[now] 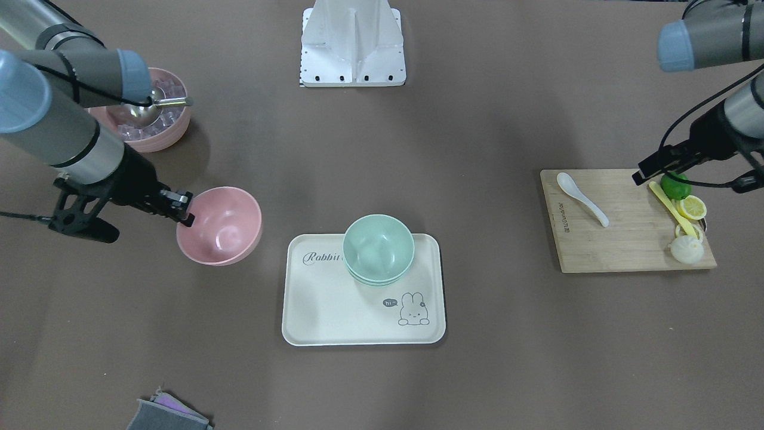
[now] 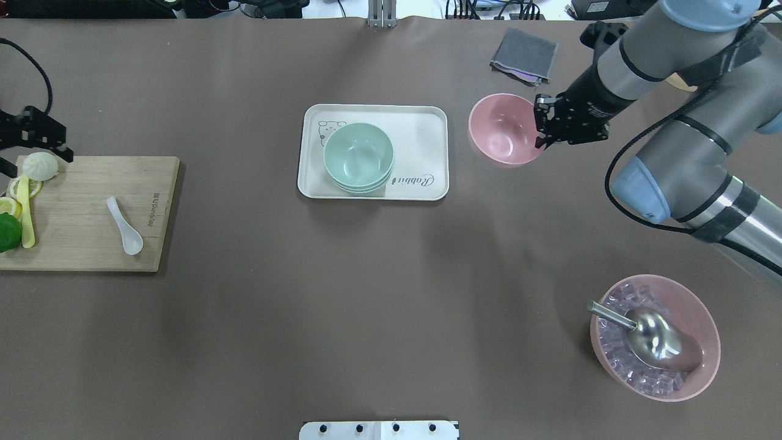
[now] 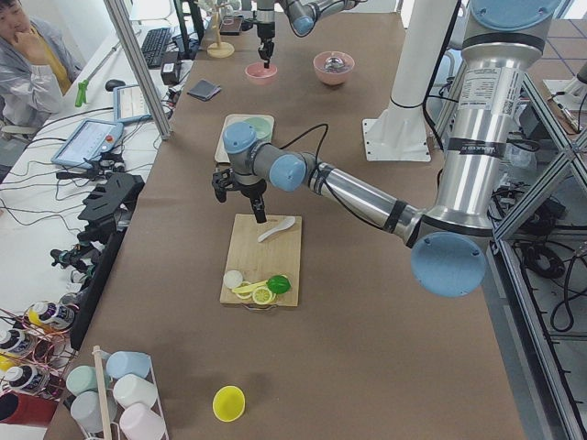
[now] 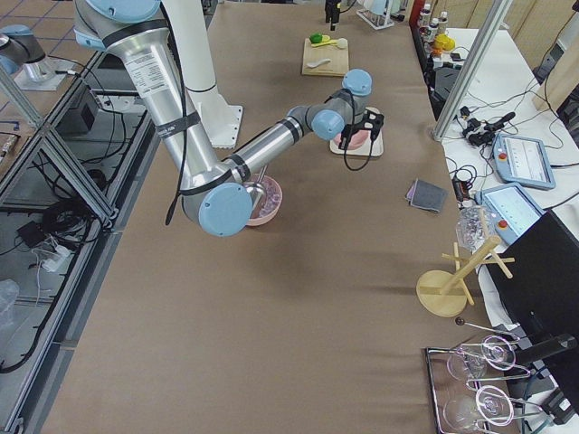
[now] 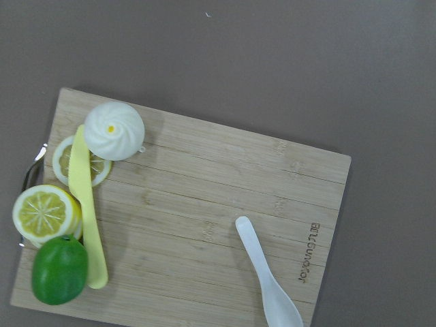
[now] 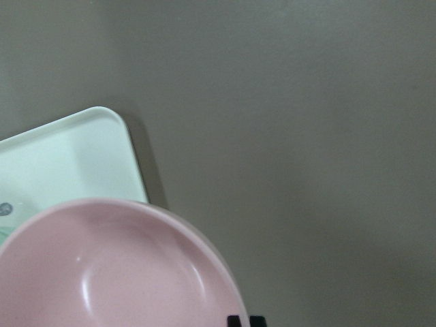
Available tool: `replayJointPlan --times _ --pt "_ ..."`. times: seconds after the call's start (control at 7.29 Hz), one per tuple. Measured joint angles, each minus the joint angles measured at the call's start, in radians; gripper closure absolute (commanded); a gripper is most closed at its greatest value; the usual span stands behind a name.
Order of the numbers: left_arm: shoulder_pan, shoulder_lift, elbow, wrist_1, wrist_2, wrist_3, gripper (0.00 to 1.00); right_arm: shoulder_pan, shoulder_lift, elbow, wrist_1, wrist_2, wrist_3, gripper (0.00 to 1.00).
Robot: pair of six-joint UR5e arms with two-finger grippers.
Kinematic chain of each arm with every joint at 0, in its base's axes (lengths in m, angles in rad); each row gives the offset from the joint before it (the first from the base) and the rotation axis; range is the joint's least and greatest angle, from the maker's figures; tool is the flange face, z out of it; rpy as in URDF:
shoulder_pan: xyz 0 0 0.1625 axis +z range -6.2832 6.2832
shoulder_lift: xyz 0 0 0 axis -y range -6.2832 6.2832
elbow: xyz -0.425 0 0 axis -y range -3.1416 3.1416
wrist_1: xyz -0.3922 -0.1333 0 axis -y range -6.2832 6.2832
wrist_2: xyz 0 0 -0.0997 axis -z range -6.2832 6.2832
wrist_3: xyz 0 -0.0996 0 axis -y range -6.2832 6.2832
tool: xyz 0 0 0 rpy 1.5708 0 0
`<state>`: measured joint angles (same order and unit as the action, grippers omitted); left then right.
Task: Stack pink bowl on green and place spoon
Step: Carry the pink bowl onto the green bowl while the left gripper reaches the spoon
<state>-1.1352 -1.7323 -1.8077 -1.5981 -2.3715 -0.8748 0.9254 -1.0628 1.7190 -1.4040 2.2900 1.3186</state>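
While the right end effector is clamped on the rim of the pink bowl, that bowl hangs just beside the tray, not yet over the green bowl on the tray. I judge stacking well under way. The spoon lies untouched, well apart from the tray on its other side, near the left end effector; that one's fingers are apart.

overhead: I look forward and down from behind the arms, tray mid-table
front-facing: opposite side, steep, same tray seen flipped
side views: table ends, distant, looking along it
left wrist: close above cutting board
right wrist: I sit nearly on the pink bowl, tray corner shared with overhead
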Motion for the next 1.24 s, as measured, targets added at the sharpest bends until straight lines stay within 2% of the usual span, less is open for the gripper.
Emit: replayJointPlan --times 0.14,0.41,0.69,1.24 --pt "0.040 -0.013 0.050 -0.063 0.018 -0.042 0.05 -0.035 0.058 0.003 -0.019 -0.020 0.082 1.00" --pt "0.115 -0.023 0.128 -0.175 0.063 -0.128 0.08 -0.134 0.171 -0.026 -0.057 -0.122 0.200 1.00" --pt "0.158 -0.039 0.181 -0.206 0.093 -0.170 0.08 -0.208 0.281 -0.112 -0.065 -0.207 0.284 1.00" --pt "0.171 -0.046 0.202 -0.212 0.103 -0.178 0.08 -0.257 0.357 -0.226 -0.052 -0.286 0.306 1.00"
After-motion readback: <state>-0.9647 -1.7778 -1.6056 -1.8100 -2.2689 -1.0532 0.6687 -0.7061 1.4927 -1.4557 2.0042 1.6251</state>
